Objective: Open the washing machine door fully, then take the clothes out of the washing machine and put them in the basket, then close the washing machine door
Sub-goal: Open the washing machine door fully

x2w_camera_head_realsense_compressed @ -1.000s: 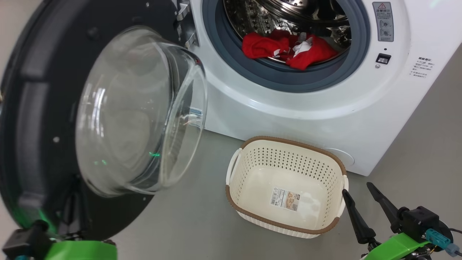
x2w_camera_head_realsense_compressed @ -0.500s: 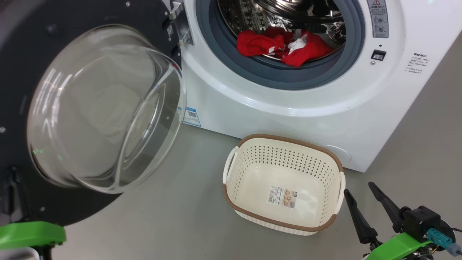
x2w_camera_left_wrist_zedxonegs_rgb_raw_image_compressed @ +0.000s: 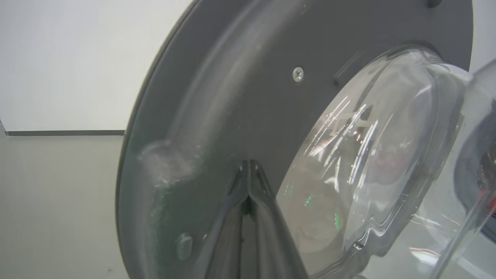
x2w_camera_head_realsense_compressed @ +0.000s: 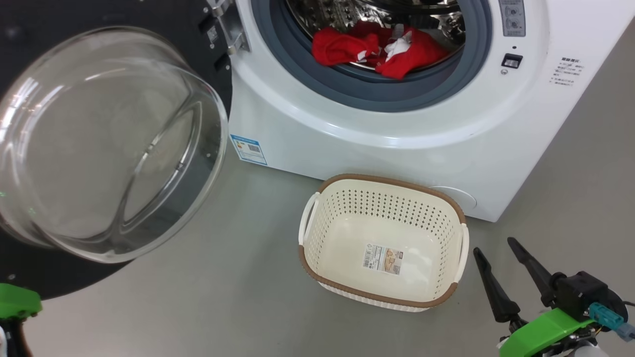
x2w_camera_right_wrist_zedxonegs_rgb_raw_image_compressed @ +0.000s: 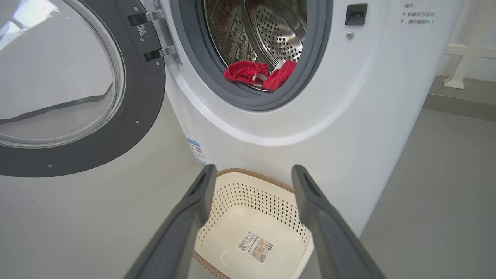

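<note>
The washing machine stands open, its steel drum holding the red clothes just behind the grey ring. The washing machine door hangs swung out at the left, glass bowl facing me. On the floor in front sits the empty basket. My right gripper is open, low and to the right of the basket. Its wrist view looks over the basket toward the clothes, right gripper fingers wide apart. My left gripper is shut, empty, with its tips against the door's dark inner face.
Grey floor spreads around the basket and under the door. A blue-edged label is stuck low on the machine's front. A white frame leg stands beyond the machine's right side. A white wall with a dark skirting lies behind the door.
The door has swung farther out to the left, baring the label on the machine's front. My left arm's green part has slid to the left edge. The right gripper holds its pose.
</note>
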Motion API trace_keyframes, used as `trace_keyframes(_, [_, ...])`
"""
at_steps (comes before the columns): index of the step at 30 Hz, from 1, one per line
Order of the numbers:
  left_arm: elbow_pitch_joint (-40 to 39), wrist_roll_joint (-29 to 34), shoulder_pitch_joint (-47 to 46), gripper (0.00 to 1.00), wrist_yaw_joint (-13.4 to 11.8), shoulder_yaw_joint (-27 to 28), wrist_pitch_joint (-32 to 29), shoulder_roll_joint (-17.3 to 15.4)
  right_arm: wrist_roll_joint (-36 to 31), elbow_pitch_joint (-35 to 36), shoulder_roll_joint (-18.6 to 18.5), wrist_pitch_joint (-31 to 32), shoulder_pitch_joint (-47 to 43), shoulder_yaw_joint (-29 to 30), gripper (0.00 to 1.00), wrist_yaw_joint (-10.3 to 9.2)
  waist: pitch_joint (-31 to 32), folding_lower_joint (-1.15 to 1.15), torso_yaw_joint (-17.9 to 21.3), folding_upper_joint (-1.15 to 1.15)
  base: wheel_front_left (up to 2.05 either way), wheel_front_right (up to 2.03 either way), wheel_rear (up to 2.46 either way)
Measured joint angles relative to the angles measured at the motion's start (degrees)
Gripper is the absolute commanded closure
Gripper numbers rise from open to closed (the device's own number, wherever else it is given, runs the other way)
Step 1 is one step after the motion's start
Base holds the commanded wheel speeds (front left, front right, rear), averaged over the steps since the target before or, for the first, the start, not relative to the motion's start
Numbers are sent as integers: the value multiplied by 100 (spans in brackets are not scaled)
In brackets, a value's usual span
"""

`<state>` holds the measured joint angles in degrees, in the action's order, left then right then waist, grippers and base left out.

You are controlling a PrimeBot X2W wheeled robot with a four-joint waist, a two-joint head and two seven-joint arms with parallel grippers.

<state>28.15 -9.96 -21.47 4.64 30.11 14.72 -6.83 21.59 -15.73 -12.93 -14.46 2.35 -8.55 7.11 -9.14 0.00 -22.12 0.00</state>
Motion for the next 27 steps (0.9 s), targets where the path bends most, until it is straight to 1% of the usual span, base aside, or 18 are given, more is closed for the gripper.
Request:
trace_keyframes(5, [179,167,-150,100,97,134,1,-94,0,13,-53,0,29,9,0,0,-84,0,36,0,0,0,0])
trace_keyframes(13, [385,245,-365,100,152,315,0,-121,0,20,-92,0,48,12,0,0,-164,0,73,0,0,0,0])
trace_keyframes(19, [464,286,-435,100,204,393,0,-116,-1,20,-91,0,110,22,0,0,-148,0,80,0,0,0,0])
trace_keyframes(21, [466,286,-433,100,245,411,0,-94,-1,22,-89,0,118,33,0,0,-127,0,76,0,0,0,0])
trace_keyframes(25, [463,285,-415,100,247,419,0,-21,0,21,-66,0,118,34,0,0,-54,0,73,0,0,0,0])
trace_keyframes(26, [455,283,-400,98,247,417,0,9,0,20,-55,0,118,34,0,0,-29,0,75,0,0,0,0])
trace_keyframes(27, [434,283,-359,89,247,405,0,37,0,20,-44,0,118,33,0,0,-4,0,78,0,0,0,0])
